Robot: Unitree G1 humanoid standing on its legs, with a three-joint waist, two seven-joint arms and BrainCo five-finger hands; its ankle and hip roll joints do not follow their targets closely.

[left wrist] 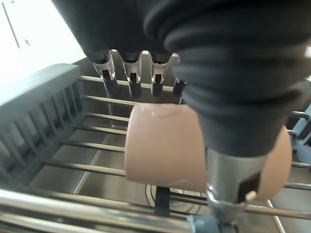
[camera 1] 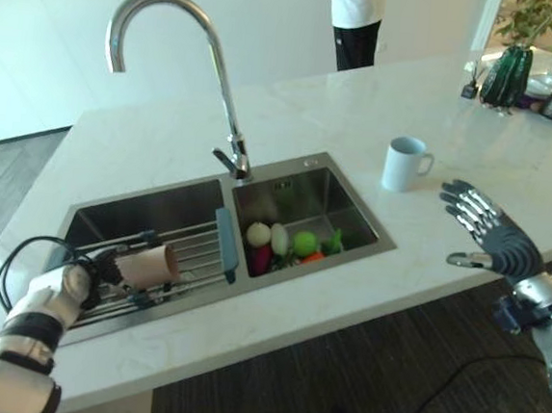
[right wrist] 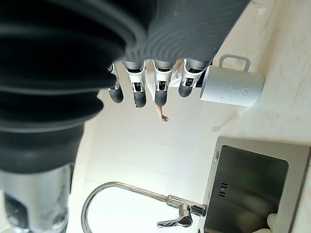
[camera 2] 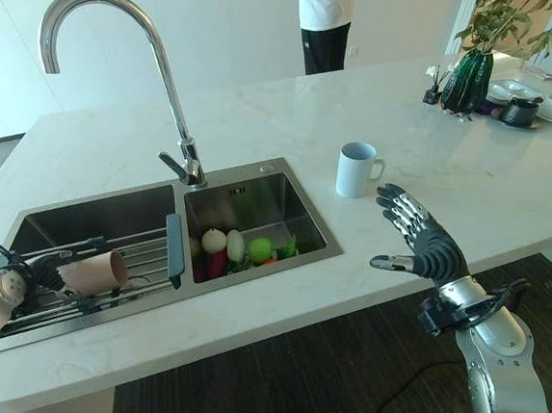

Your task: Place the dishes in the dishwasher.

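1. The left hand [camera 1: 106,269] lies low over the steel wire rack [camera 1: 190,247] across the left sink basin [camera 1: 140,216], fingers open over a beige tumbler cup [camera 1: 150,267] lying on its side.
2. The right hand [camera 2: 426,241] hovers over the white marble counter [camera 2: 293,121], fingers spread apart, holding nothing.
3. Just beyond it stands a pale blue handled mug [camera 2: 357,169].
4. Vegetables [camera 2: 238,249] lie in the right basin.

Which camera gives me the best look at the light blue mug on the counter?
The right eye view: the light blue mug stands whole and upright on the counter, handle toward the open right hand. The left eye view shows it much the same. The right wrist view shows it beyond the fingertips.
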